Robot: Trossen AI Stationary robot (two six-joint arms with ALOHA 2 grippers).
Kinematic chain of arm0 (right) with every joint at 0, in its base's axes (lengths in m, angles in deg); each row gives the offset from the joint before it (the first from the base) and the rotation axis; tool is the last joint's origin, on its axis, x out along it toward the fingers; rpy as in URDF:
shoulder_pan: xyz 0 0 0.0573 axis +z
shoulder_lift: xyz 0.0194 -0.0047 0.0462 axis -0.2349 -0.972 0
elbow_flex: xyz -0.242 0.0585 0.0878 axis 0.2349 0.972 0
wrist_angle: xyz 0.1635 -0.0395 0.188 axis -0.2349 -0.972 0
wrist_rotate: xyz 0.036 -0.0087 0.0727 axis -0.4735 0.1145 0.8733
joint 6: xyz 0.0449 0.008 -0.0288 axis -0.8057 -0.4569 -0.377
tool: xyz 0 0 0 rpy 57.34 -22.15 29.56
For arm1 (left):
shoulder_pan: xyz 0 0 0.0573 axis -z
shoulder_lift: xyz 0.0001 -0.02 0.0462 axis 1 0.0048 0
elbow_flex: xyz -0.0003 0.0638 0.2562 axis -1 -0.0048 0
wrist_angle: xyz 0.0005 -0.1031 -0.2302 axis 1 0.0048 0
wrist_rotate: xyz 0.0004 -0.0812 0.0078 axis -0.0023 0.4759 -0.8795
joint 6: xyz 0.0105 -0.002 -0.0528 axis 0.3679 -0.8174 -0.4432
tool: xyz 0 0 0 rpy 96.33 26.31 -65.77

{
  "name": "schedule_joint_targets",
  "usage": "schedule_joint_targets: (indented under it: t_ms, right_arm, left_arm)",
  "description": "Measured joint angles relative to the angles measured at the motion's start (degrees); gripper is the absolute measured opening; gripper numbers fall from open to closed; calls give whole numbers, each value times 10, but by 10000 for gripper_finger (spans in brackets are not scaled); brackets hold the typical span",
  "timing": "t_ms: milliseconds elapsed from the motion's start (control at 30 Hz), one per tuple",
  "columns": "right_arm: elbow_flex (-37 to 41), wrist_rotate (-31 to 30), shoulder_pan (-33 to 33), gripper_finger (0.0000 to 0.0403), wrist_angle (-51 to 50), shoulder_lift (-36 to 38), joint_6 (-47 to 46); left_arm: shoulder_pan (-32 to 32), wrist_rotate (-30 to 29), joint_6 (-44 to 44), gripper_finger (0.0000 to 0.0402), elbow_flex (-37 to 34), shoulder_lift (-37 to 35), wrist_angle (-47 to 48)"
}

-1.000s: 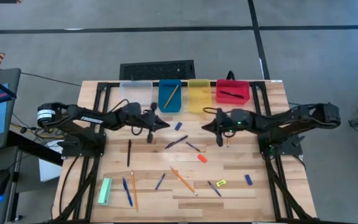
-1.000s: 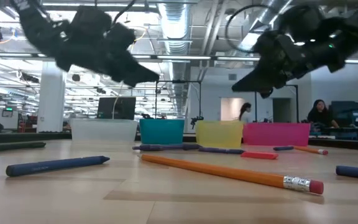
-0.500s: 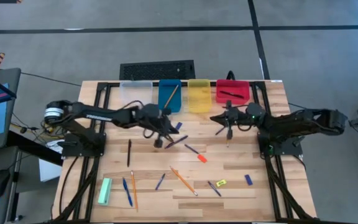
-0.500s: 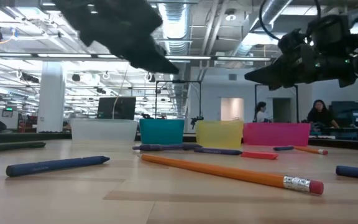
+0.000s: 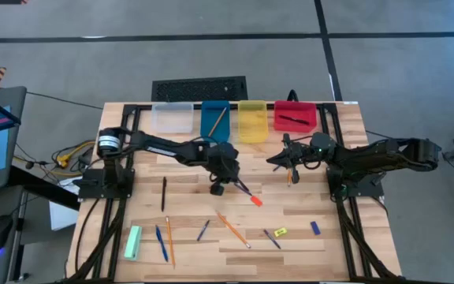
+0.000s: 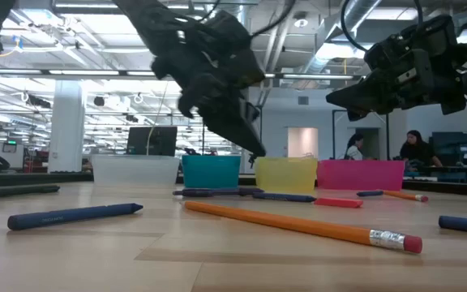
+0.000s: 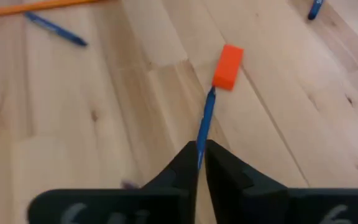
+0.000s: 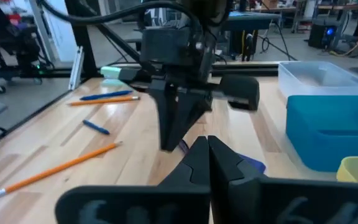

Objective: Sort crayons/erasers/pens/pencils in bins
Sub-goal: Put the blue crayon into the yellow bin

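We see four bins in a row along the far edge of the table [image 5: 345, 229]: the clear bin [image 5: 172, 117] looks empty, the blue bin [image 5: 215, 121] holds one orange pencil [image 5: 217, 119] lying slantwise, the yellow bin [image 5: 252, 120] shows nothing inside that we can make out, and the red bin [image 5: 295, 116] holds a dark pen [image 5: 293, 120].

The left arm reaches from its base across toward the table's middle, and its tool [image 5: 220, 184] points steeply down over the boards. In the left wrist view, the left tool's fingers [image 7: 182, 167] stand nearly together with a blue pen [image 7: 205, 124] running up between them; whether they truly clamp it we cannot tell. The pen's far tip lies just beside an orange-red eraser [image 7: 228, 66].

The right arm stretches inward from the right side, its tool [image 5: 288, 162] held above the table just in front of the red and yellow bins, fingers pressed together with nothing between them.

Loose on the near half of the table lie a long pencil [image 5: 232, 229], another pencil [image 5: 169, 241], a black pen [image 5: 163, 193], a yellow eraser [image 5: 280, 232] and a blue eraser [image 5: 315, 227].
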Motion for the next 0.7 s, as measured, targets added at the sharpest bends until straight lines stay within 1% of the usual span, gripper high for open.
schedule_joint_targets:
  t_ms: [100, 167, 233, 267, 300, 333, 400, 500, 567, 633, 700]
  right_arm:
    - [0, 0, 1, 4, 0, -1, 6]
    - [0, 0, 0, 5, -3, -1, 8]
    - [0, 0, 0, 6, -2, -1, 13]
    - [0, 0, 0, 7, -4, -1, 14]
    - [0, 0, 0, 7, -5, -1, 14]
    - [0, 0, 0, 7, -5, 0, 14]
    - [0, -1, 0, 6, -7, -1, 15]
    - [0, -1, 0, 5, -8, -1, 16]
    - [0, -1, 0, 4, -10, -2, 17]
    - [0, -2, 0, 5, -9, -2, 18]
    - [0, -4, 0, 6, -9, -2, 18]
  left_arm:
    - [1, 17, 12, 55, 24, 23, 21]
    - [4, 21, 19, 74, 38, 43, 18]
    - [7, 21, 30, 89, 38, 49, 25]
    - [9, 21, 36, 95, 41, 56, 1]
    - [9, 19, 38, 99, 41, 59, 0]
    - [9, 20, 38, 102, 38, 60, 13]
    - [11, 20, 43, 104, 39, 73, -6]
    - [15, 15, 47, 100, 39, 80, 6]
    - [19, 8, 51, 96, 41, 90, -9]
    - [20, 1, 50, 92, 38, 92, 6]
    - [20, -1, 53, 89, 39, 95, -7]
